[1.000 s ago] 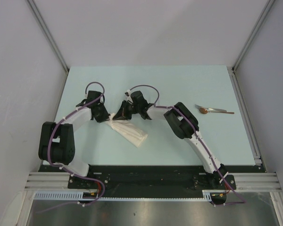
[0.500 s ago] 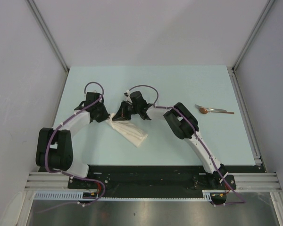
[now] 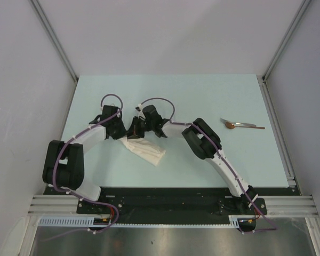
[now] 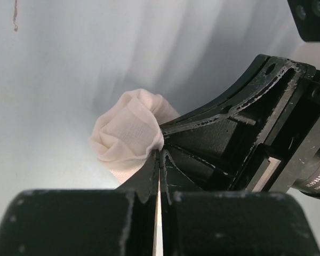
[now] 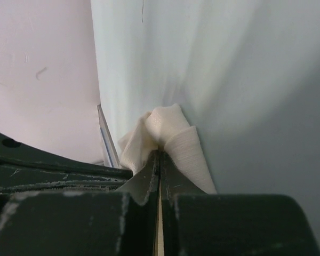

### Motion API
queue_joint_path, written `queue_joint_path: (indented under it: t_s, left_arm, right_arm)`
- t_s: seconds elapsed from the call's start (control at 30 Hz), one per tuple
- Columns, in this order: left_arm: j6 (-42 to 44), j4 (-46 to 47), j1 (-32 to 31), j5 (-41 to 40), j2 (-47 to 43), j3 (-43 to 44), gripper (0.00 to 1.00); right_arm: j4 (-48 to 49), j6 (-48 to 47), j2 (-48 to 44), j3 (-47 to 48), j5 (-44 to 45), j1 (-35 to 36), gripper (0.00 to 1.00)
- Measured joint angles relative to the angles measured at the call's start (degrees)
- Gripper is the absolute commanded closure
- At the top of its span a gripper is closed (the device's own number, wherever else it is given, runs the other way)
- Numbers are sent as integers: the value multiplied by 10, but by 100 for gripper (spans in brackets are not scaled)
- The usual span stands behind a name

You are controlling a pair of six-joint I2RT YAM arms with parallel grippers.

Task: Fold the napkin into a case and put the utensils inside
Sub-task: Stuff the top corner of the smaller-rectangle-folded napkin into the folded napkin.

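- Top external view: both arms reach in over the bench (image 3: 202,96), and their tips meet at the far end of the napkin (image 3: 146,151). The napkin lies as a narrow, rumpled strip running from there toward the near right.
- The left hand (image 3: 121,130) is clamped tight on a pinch of that far end. In the left wrist view the cloth puffs out in a soft knot (image 4: 128,133) just past the closed tips, so the grip takes only a small bite of fabric.
- The right hand (image 3: 135,128) is closed on the same end, just beside the left one. From the right wrist camera a ridge of napkin (image 5: 173,138) stands up straight from the pinch.
- Two grips this close on one end likely serve to lift the edge and draw it apart, because the strip looks bunched rather than neatly layered. I judge the case is not yet formed.
- The spoon (image 3: 242,125) lies well apart on the right side of the bench, untouched. It is probably kept clear of the folding area until there is a pouch to slide it into.
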Motion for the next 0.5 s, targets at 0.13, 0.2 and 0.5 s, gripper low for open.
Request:
queue_joint_path:
  t_s: [0.13,0.2,0.5]
  left_arm:
    - [0,2,1,-6,9,6,100]
    - [0,0,2,-8,19,13,100]
    - [-1,-1,2,-20,42,21,100]
  right_arm:
    - [6,0,0,-4,-8,-5,100]
    - [10,0,-6,-16,-11,-10,100]
    - [-9,-24,-90,-89,-14,-46,100]
